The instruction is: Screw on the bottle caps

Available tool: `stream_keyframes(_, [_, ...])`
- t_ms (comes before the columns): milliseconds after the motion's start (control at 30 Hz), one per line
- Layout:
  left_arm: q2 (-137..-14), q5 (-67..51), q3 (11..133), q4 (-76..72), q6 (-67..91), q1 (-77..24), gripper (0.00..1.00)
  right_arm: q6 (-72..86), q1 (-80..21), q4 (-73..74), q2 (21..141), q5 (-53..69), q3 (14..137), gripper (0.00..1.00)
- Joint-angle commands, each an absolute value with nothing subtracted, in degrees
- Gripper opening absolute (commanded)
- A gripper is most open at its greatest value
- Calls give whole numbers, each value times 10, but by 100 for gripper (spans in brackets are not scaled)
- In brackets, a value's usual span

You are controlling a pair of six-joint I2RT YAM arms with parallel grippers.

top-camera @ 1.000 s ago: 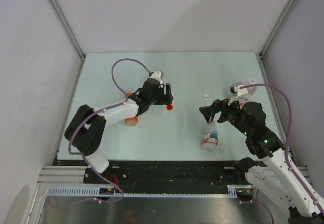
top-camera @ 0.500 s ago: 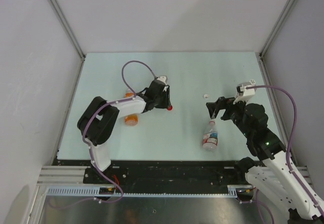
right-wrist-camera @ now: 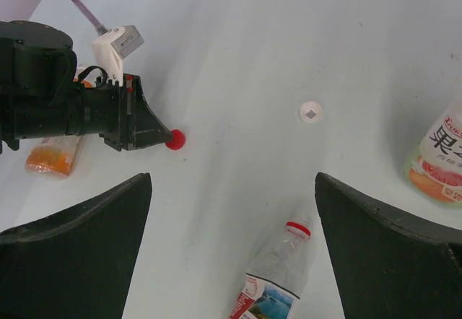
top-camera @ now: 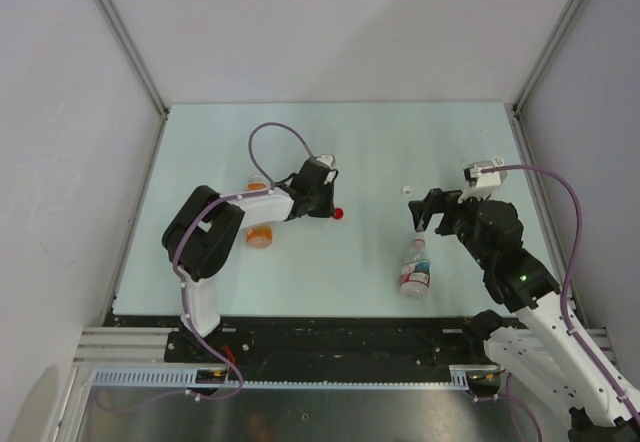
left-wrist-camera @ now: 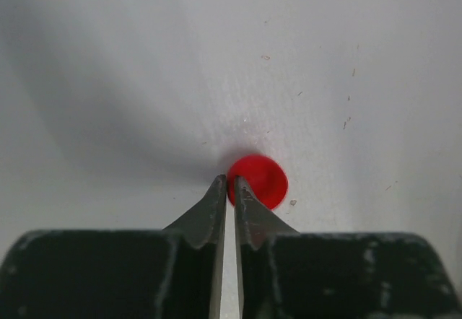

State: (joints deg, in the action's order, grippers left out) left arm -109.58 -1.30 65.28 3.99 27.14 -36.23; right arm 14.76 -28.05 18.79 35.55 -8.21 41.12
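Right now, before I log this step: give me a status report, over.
Left hand nearly shut, tips at red cap edge, grip unconfirmed. Right hand open, hovering by lying bottle. White cap loose, untouched. Nothing in the way.

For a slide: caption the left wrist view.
Left gripper, jaws nearly shut, tips at the rim of a small round red plastic cap.

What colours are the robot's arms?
The left arm and right arm are white and black jointed segments, each with a looping purple cable. The left gripper and right gripper are black, with two pointed wedge fingers.
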Motion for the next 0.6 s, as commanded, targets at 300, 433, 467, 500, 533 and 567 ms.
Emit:
stream_keyframes(300, [-1072, -33, 668, 42, 257, -359, 0, 141, -281, 173, 373, -63, 414, 99])
stream_keyframes(433, [-995, -19, 636, 23, 250, -366, 0, 155, -282, 158, 392, -17, 414, 99])
stream_keyframes(467, [-967, -10, 617, 13, 247, -370, 0, 159, -282, 154, 396, -4, 414, 99])
stream_keyframes(500, [-933, -6, 590, -14, 242, -373, 0, 163, -282, 151, 399, 7, 414, 99])
stream_keyframes(533, [-894, -7, 556, -51, 238, -375, 0, 168, -283, 147, 402, 17, 414, 99])
stream_keyframes(567, [-856, -16, 521, -92, 234, -377, 0, 174, -284, 142, 405, 26, 414, 99])
